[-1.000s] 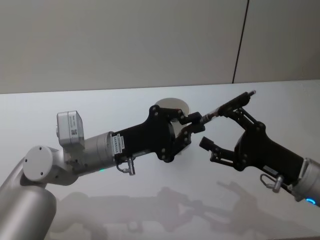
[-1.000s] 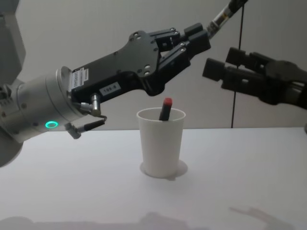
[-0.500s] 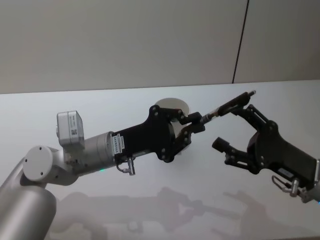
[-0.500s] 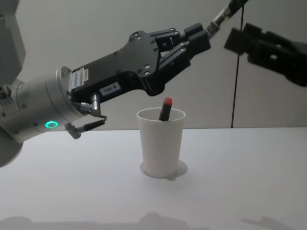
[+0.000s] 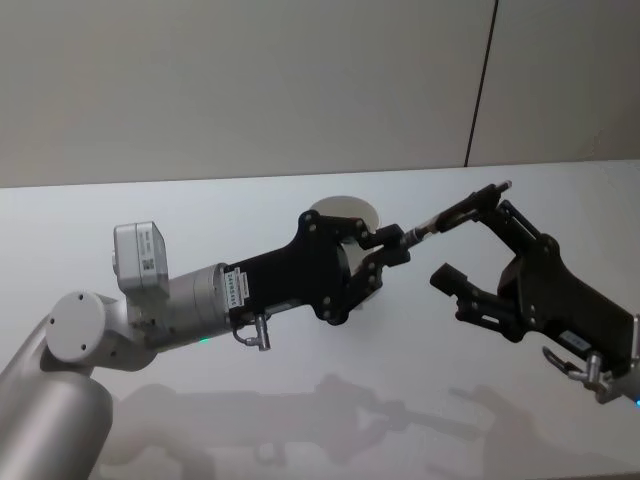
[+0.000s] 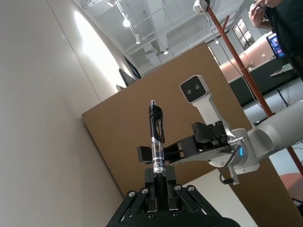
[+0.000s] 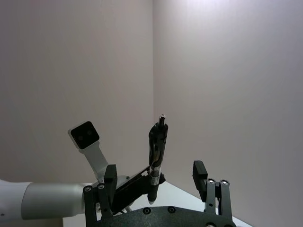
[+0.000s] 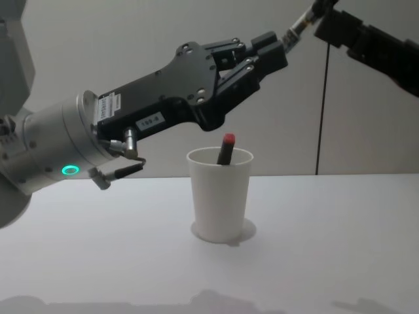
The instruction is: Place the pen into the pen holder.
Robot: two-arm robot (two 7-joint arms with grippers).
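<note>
Left pincer [image 5: 393,245] pinches a slim black plastic pen [image 5: 450,212] by one end above the white paper cup [image 8: 220,196]. Right pincer [image 5: 470,240] is spread wide, higher up. Probably light, stiff and slick, so grab mid-barrel.

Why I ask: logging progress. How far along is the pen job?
Done: one red-tipped pen stands in the paper cup. In hand: the left gripper is shut on the black pen, held higher than the cup; the right gripper, open, sits by its far end. To do: lower it into the cup.
</note>
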